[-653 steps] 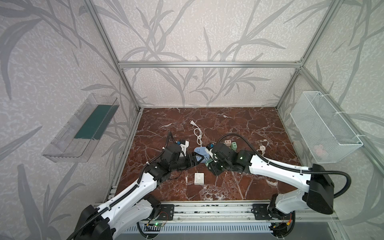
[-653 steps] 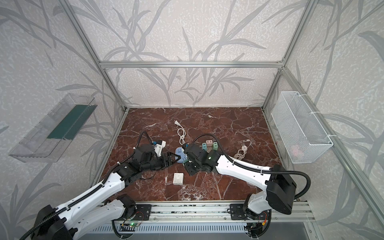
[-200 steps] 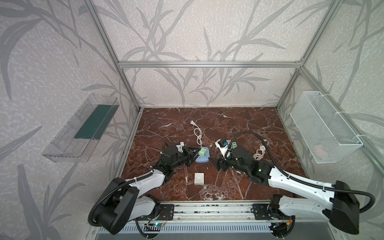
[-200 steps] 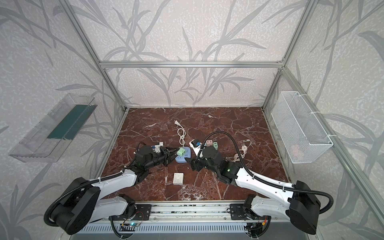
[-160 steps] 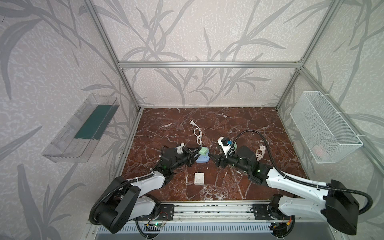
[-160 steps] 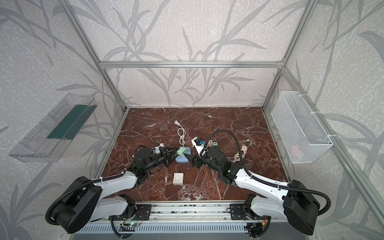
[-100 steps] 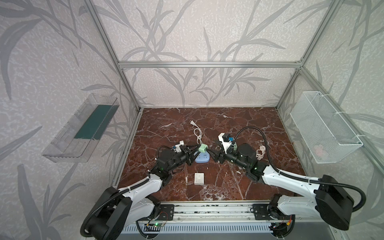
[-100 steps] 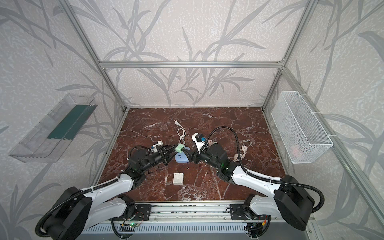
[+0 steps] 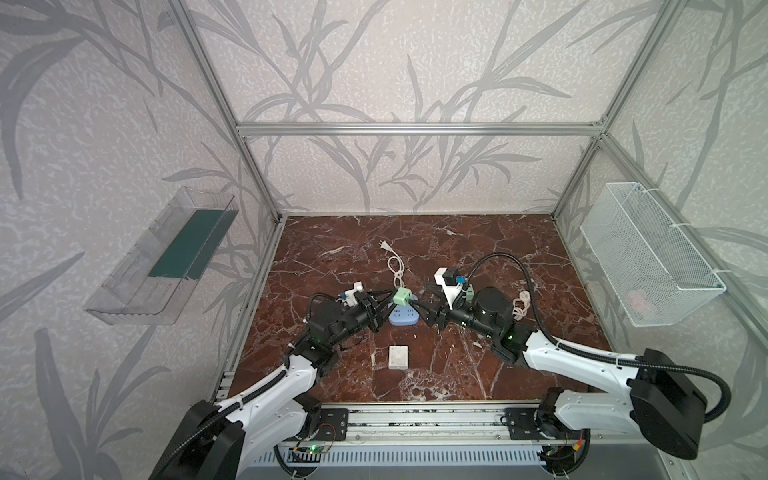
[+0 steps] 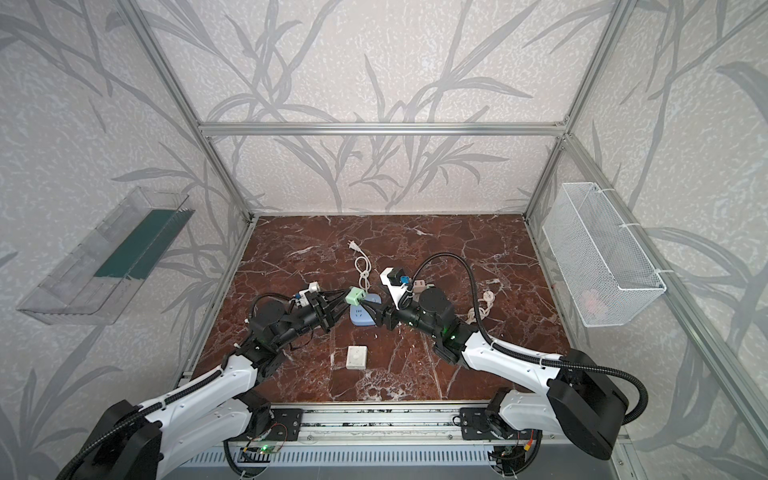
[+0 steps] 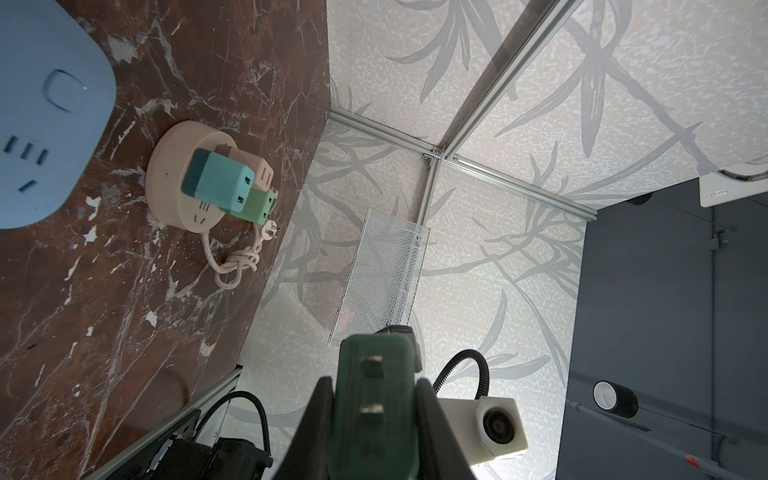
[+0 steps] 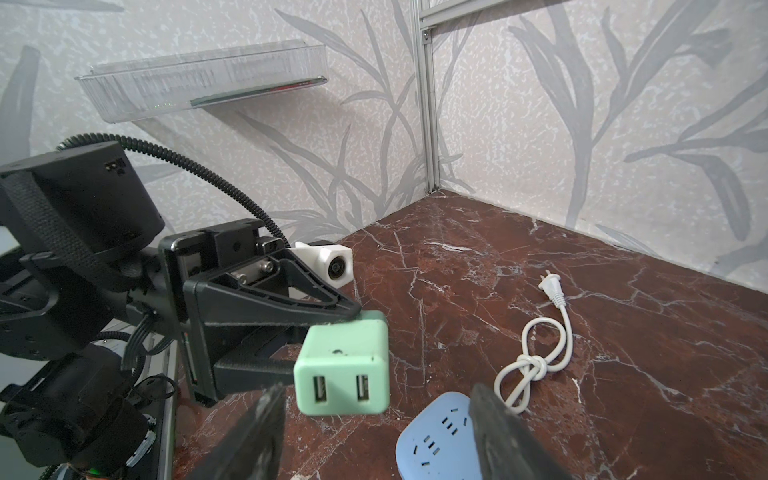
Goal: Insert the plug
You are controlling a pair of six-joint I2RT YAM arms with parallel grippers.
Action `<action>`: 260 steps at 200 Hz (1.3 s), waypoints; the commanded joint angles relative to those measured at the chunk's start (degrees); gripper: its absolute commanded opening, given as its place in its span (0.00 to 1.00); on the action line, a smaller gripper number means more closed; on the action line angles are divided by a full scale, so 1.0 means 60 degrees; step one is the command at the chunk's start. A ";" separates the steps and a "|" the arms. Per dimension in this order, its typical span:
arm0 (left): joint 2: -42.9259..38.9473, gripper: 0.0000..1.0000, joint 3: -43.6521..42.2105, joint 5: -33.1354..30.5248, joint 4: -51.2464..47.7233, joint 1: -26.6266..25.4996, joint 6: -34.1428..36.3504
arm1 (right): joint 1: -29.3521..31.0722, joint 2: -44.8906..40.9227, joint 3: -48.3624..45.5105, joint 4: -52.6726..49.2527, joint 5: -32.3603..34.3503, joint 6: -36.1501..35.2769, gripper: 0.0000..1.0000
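Because the green plug (image 9: 402, 296) sits with its 2 prongs turned back toward the left gripper (image 9: 390, 300) that clamps it, I reckon it cannot go into the blue power strip (image 9: 402, 319) from this hold. It hangs at the centre of both top views, off the table and near the strip. The right gripper (image 12: 374, 392) faces its 2 USB ports, jaws apart on either side without touching, seemingly placed to take it over.
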 commanded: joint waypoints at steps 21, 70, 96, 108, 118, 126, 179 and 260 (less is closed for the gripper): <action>-0.0107 0.00 0.0351 0.0016 -0.0024 -0.0056 -0.0091 | 0.0251 0.0322 0.0375 0.0176 -0.0078 -0.0108 0.69; 0.0113 0.00 0.0354 0.0130 0.0374 -0.0071 -0.0182 | 0.0345 0.0712 0.0656 0.0329 -0.0100 -0.0060 0.69; 0.0173 0.00 0.0337 0.0107 0.0500 -0.0081 -0.0238 | 0.0359 0.0916 0.0778 0.0299 -0.0115 -0.0059 0.66; 0.0186 0.00 0.0337 0.0104 0.0528 -0.0082 -0.0230 | 0.0356 0.0976 0.0804 0.0348 -0.0101 -0.0005 0.64; 0.0183 0.00 0.0322 0.0096 0.0558 -0.0085 -0.0243 | 0.0357 0.1033 0.0859 0.0309 -0.0140 0.0007 0.61; 0.0184 0.00 0.0314 0.0075 0.0594 -0.0072 -0.0261 | 0.0354 0.1074 0.0895 0.0266 -0.0180 0.0008 0.60; 0.0185 0.00 0.0292 0.0060 0.0686 -0.0082 -0.0290 | 0.0403 0.1330 0.1037 0.0243 -0.0282 0.0057 0.54; 0.0333 0.00 0.0281 0.0111 0.0891 -0.0084 -0.0319 | 0.0461 0.1389 0.1156 0.0138 -0.0435 -0.0015 0.43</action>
